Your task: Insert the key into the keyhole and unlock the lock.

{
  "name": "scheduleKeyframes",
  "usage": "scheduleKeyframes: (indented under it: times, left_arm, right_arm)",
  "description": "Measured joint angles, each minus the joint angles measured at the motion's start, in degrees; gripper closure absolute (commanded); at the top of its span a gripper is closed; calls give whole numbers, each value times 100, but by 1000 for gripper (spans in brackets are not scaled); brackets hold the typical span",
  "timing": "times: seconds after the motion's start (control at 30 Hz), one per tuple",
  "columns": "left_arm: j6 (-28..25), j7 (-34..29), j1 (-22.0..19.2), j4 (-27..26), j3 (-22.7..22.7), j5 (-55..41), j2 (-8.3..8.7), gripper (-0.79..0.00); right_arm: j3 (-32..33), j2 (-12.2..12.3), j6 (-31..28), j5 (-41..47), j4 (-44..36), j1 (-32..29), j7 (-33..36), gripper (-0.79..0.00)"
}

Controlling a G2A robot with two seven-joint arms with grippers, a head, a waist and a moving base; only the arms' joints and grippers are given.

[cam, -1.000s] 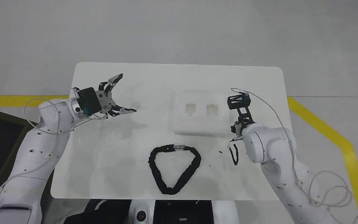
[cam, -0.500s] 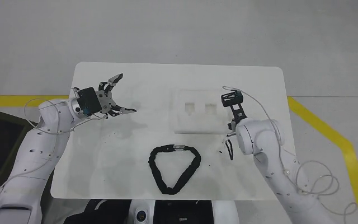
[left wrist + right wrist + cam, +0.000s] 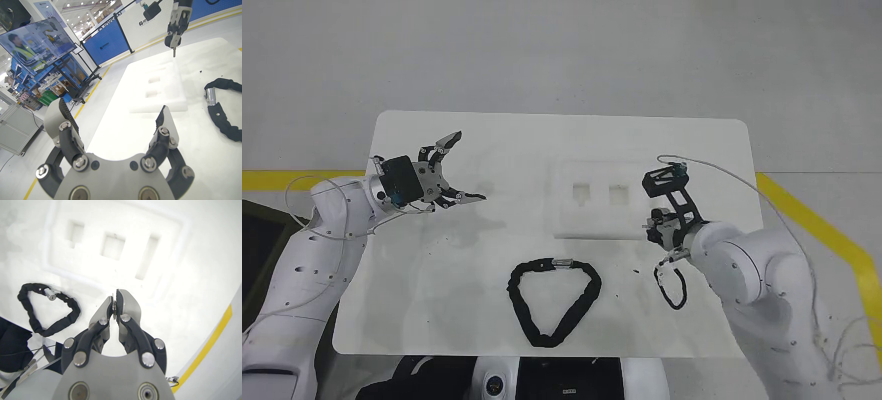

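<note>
Your key is pinched flat between the tips of the right gripper, which is clenched on it. It hangs above the tabletop towards the right edge, just off the front right corner of the white foam tray. Seen from the left wrist, the blade points down at the table.

The lock, a black sleeved chain closed by a metal barrel, lies in a loop near the middle of the front edge, well apart from the key. The barrel lies on its side with its keyhole end facing roughly towards your right arm.

Watch three things:
- The grip is only at the fingertips, so any side load at the keyhole could twist the key or push it back between the pads.
- The key points down while the barrel lies flat, so it looks as if you must turn the wrist. A poor angle will jam the tip against the barrel's face.
- Nothing holds the lock, so a push is likely to slide it away.

Your left gripper is spread wide and empty near the left edge, too far off to steady it.
</note>
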Motion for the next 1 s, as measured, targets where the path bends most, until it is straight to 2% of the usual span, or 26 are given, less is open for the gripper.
scheduleKeyframes:
  times: [0.2,0.47,0.83,1.0]
  left_arm:
    - [0,0,0,0,0,0,0,-785]
    - [0,0,0,0,0,0,0,-785]
    - [7,-20,11,-24,8,2,0,-785]
    - [-211,-217,206,-624,216,-38,-5,-785]
  right_arm:
    - [648,71,-693,964,-214,-586,-427,0]
    - [1219,151,-1204,1577,-298,-1042,-675,0]
    - [1232,155,-1222,1603,-297,-1050,-675,0]
    - [1232,155,-1222,1603,-297,-1050,-675,0]
